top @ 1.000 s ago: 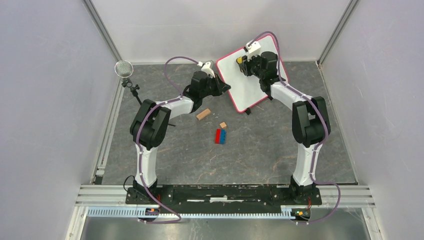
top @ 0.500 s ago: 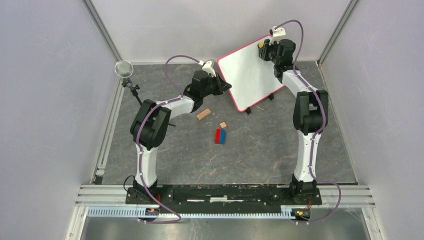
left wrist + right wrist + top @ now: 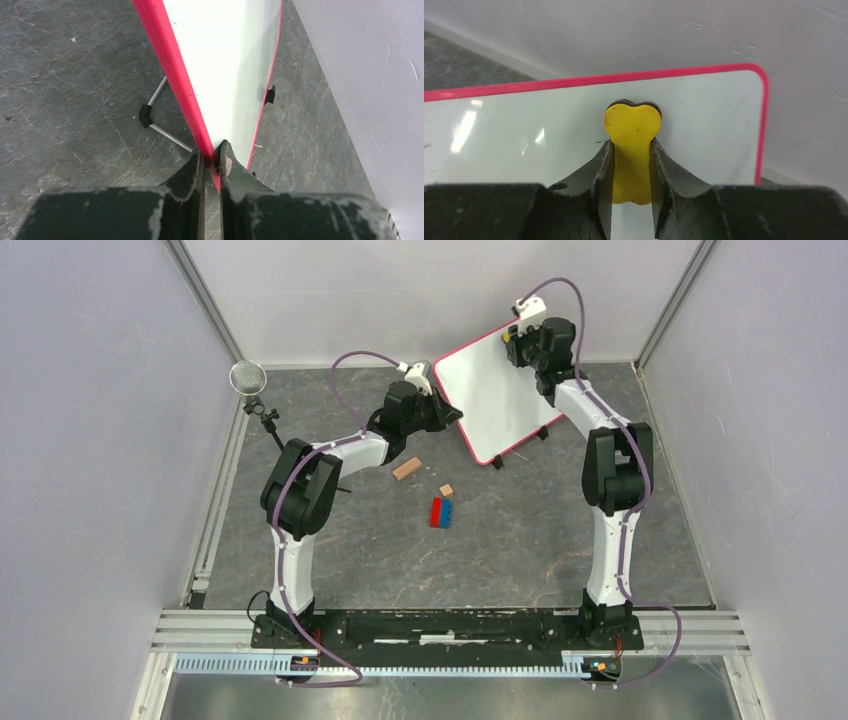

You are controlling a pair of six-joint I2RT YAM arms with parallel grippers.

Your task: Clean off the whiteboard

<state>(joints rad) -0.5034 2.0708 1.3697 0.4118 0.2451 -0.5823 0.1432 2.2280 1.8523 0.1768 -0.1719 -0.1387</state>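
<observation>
board: whiteboard (image 3: pixel 495 390) at far side of table (image 3: pixel 520 540), right of centre, close to back wall; propped up at a tilt, white face up toward the top camera; pink-red frame, rounded corners
board face: plain white in both wrist views; a few glare streaks on the left in the right wrist view
feet: black foot (image 3: pixel 145 115) on a thin wire leg touches the table under the board; second black foot (image 3: pixel 270 94) shows at the opposite edge
left gripper: left gripper (image 3: pixel 447 412) at the board's left edge; jaws nearly together, pinching the frame between the fingertips
right gripper: right gripper (image 3: pixel 520 335) at the board's far corner; jaws clamped on a yellow eraser (image 3: pixel 632 127)
eraser: held by its narrow middle; rounded head sticks out past the fingertips, flat against the board just below the top frame, near the rounded corner
loose items: tan block (image 3: pixel 406 469), smaller tan piece (image 3: pixel 446 490), red and blue bricks (image 3: pixel 441 512) side by side; all mid-table, apart from the board
other: mic (image 3: pixel 248 377) on a stand at far left
</observation>
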